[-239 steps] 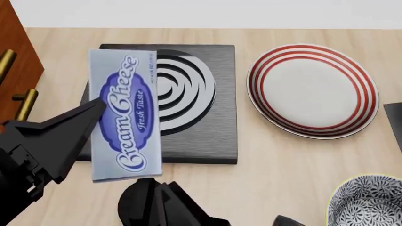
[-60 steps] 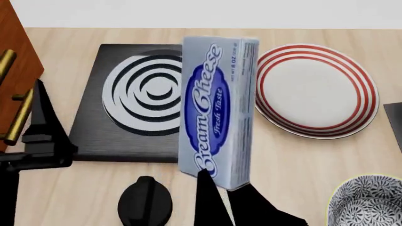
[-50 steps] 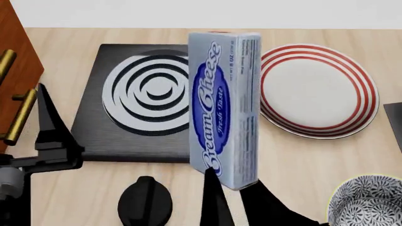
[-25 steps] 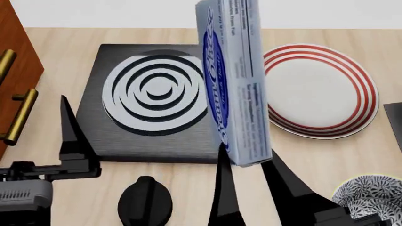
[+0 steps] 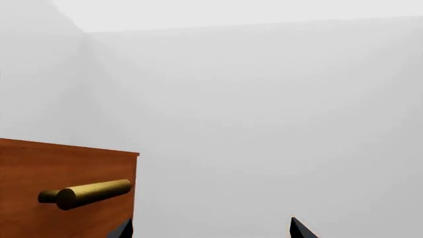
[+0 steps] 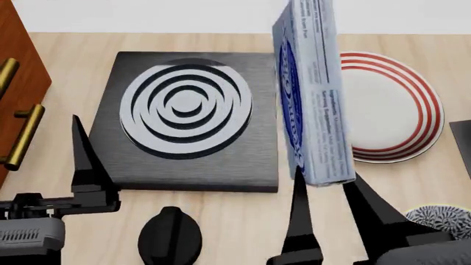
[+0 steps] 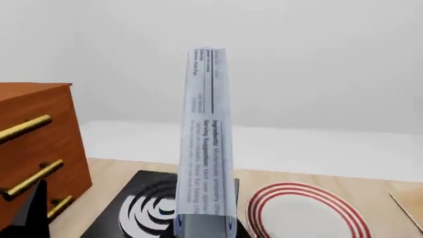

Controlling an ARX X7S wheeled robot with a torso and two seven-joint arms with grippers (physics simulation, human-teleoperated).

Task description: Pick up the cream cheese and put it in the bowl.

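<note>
Since a moment ago, the cream cheese (image 6: pixel 312 94) has been travelling rightward with me, from over the edge of the burner plate (image 6: pixel 187 118) to in front of the striped plate (image 6: pixel 401 107), and its printed narrow side still faces my head camera. I am holding it upright by its lower end in my right gripper (image 6: pixel 327 190), the two fingers pinching that end between them, so the box is hanging clear of the surface (image 6: pixel 220 226) while I am carrying it toward the bowl (image 6: pixel 442 216), which is peeking out just beyond my right arm. My left gripper (image 6: pixel 85 165) is idling beside the drawer cabinet (image 6: pixel 19 83), its fingers spread apart and grasping nothing.
</note>
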